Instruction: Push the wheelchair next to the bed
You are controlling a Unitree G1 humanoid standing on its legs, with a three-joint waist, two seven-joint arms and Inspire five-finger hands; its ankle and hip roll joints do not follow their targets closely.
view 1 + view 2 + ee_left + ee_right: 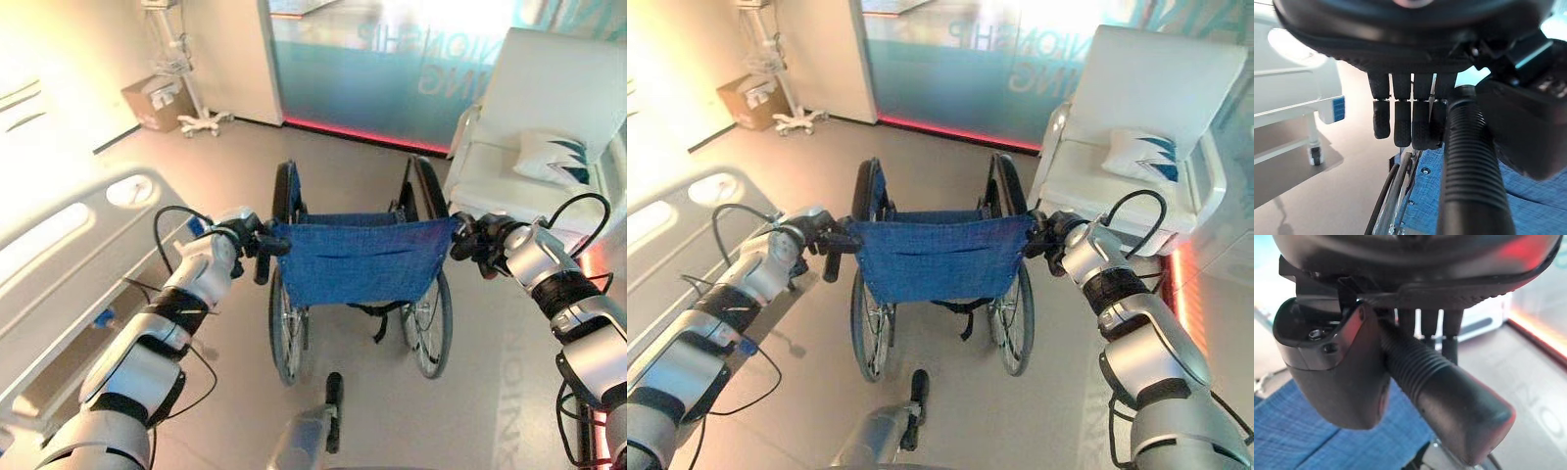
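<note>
With my left hand [242, 238] and right hand [472, 238] each clenched on a push handle, the wheelchair [359, 260] stands beside the bed [69, 264], so next I'd steer it closer.

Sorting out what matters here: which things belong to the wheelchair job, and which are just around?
Job: wheelchair, bed, left hand and right hand on its push handles.
Around: white armchair, cushion, cardboard box, wheeled stand.
</note>
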